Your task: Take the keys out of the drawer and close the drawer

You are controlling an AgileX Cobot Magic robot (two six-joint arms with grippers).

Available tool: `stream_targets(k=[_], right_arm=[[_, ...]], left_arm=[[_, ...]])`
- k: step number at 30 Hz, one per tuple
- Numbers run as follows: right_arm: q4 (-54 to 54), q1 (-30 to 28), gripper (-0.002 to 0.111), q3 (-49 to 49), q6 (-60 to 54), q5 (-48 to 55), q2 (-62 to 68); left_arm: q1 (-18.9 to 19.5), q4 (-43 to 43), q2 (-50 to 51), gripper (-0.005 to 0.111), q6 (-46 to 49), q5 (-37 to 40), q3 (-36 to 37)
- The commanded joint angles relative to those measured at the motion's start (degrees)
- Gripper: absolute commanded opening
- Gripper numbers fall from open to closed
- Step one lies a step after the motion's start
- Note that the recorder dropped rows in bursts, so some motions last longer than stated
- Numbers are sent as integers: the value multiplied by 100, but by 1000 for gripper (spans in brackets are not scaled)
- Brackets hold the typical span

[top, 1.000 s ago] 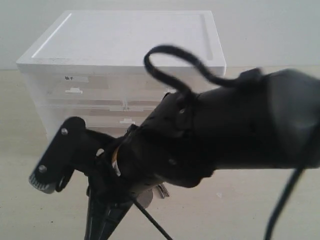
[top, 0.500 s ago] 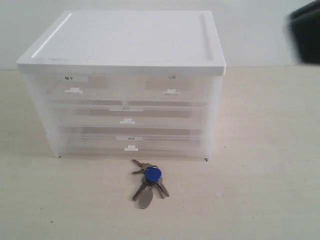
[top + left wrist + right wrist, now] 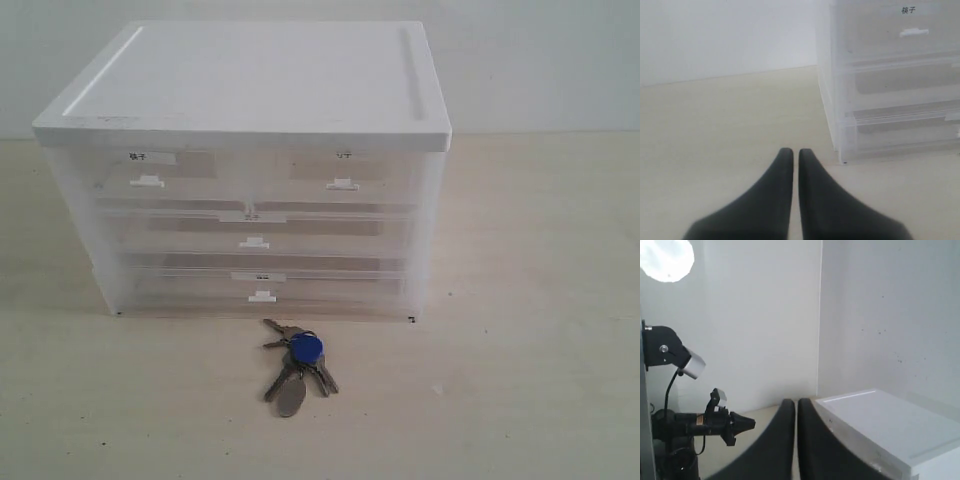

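Observation:
The keys [image 3: 295,362], silver with a round blue fob and a grey oval tag, lie on the table just in front of the white cabinet [image 3: 250,90]. The drawer [image 3: 342,185], top right with a faint label, sits flush with the cabinet front. Neither gripper shows in the exterior view. In the left wrist view my left gripper [image 3: 796,152] is shut on nothing, low over bare table beside the cabinet's [image 3: 890,80] corner. My right gripper [image 3: 796,402] is also shut and empty, raised beside the cabinet's lid [image 3: 890,425].
The other top drawer [image 3: 147,181] carries a dark label, and two full-width drawers [image 3: 254,242] sit below; all are pushed in. Pale walls stand behind the table. The right wrist view shows the left arm [image 3: 715,422] and a camera stand [image 3: 665,352].
The right arm, which filled the exterior view a second ago, has swung away to the upper right and out of that view, uncovering the keys and the cabinet.

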Motion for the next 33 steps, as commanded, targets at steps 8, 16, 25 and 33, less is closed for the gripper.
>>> stream_targets(k=[8, 16, 25, 33], right_arm=[[1324, -2666, 0, 53, -635, -289, -101], [1692, -5565, 0, 53, -1217, -909, -101], [2673, -6228, 0, 433, -1899, -1490, -101], [2704, -6228, 0, 1815, -1709, -2647, -101]], left_arm=[[-42, -44, -23, 5, 1, -14, 17], [-42, -44, -23, 5, 1, -14, 17], [-42, -44, -23, 5, 1, -14, 17], [-42, -44, -23, 5, 1, -14, 17]])
